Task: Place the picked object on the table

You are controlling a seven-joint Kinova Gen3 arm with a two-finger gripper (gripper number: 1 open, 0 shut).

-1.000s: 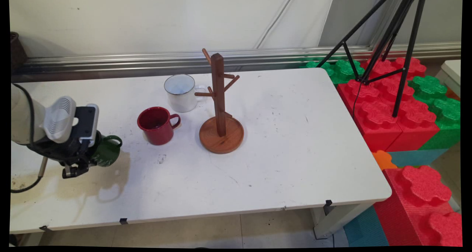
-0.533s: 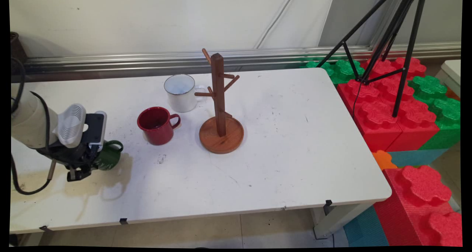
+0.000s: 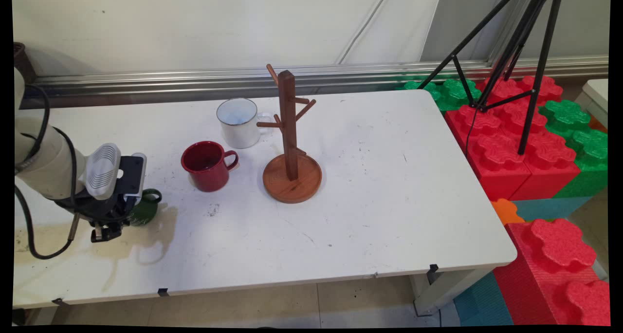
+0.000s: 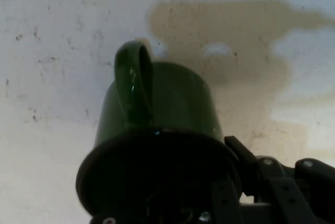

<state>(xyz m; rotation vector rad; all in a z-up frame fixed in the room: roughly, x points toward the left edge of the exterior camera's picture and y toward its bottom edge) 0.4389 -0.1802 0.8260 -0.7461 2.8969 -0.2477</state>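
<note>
Green mug [image 4: 157, 109] gripped at its rim by hand [image 3: 108, 228], above white table [image 3: 370, 216]

We see the main view in bright, even light, without strong glare on the white bench [image 3: 379, 216]. The shadows are soft and fall toward the near side and a little to the right: a pale shadow lies on the bench below and beside the green mug [image 3: 145, 210], and a thin one beside the red mug [image 3: 207, 166]. The wooden mug tree [image 3: 291, 143] is sharp, and so are the foam blocks [image 3: 516, 148] at the right. The straight edges bend slightly near the frame. In the hand view the green mug [image 4: 167, 114] is soft and a little out of focus, with a small highlight on its handle; its shadow on the bench is brownish and blurred.
</note>
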